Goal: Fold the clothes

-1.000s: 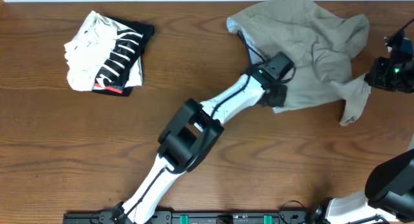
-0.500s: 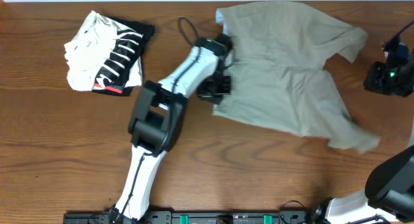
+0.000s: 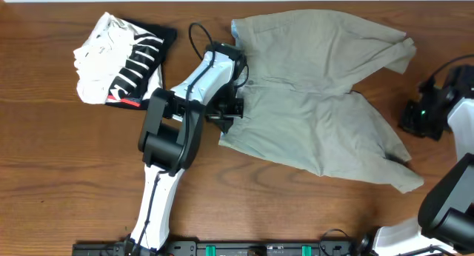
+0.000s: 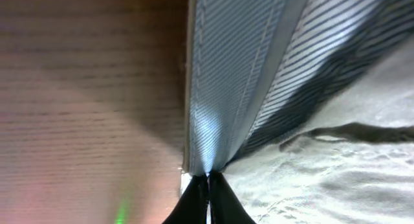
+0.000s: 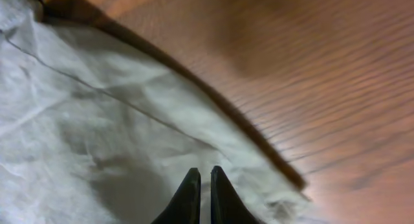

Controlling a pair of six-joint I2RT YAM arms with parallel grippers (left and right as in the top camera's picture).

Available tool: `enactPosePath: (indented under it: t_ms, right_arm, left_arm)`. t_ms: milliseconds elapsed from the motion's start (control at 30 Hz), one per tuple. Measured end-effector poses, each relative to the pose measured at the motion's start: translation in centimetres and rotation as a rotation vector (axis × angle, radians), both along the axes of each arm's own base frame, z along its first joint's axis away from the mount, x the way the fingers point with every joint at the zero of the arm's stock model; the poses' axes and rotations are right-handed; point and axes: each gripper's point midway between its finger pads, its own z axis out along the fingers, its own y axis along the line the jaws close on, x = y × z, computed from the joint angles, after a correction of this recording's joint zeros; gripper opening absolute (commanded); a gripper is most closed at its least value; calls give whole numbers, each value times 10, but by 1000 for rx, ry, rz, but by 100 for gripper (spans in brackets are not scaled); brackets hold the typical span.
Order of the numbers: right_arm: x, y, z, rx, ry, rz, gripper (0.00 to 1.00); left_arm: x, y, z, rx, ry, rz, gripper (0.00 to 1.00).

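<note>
Left gripper (image 4: 208,175) is pressed shut, pinching the pale blue striped waistband (image 4: 220,75) of the shorts (image 3: 318,100) right at my fingertips. Waistband edge runs straight up from the pinch, khaki cloth lies just to its right, bare table (image 3: 74,174) to its left.

Right gripper (image 5: 202,175): fingers pressed nearly together, only a sliver between them. It sits low at the leg end of the shorts, with cloth directly under and left of the tips. Can't tell if any fabric is caught. From overhead it looks just beside the leg hems, not clearly on them.

Shorts lie between my two grippers, waist end at the left one, both legs fanning toward the right one. Mostly spread out in one layer, some wrinkles, and the near leg trails off at an angle.

Progress, my read: spreading and flattening is about done. No fold made yet: legs are not stacked, nothing is doubled over. Left to do: lay one leg over the other, then fold lengthwise, then tidy.

Striped garment (image 3: 122,60), already folded, sits on the far side of my left gripper from the shorts, well apart, not part of this.
</note>
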Motion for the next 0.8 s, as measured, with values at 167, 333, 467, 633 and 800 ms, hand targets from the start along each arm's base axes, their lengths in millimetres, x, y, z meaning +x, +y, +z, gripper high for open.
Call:
enactPosePath:
  t_ms: [167,333,467,633,800]
  right_arm:
    - [-17,15,-20,62,43,-4,4]
    - [-35,25,-40,89,83,-18,1]
    - [-40,21,-54,54,84,-51,1]
    - [-39,9,-64,-10,68,-109,1]
    - [-16,-10,-60,-91,-29,-142,1]
  left_arm:
    - [0,4,0,18,-6,-11,6]
    - [0,6,0,26,-4,-16,6]
    - [-1,6,0,25,-4,-23,6]
    - [0,7,0,25,-5,-29,6]
    - [0,8,0,25,-6,-33,6]
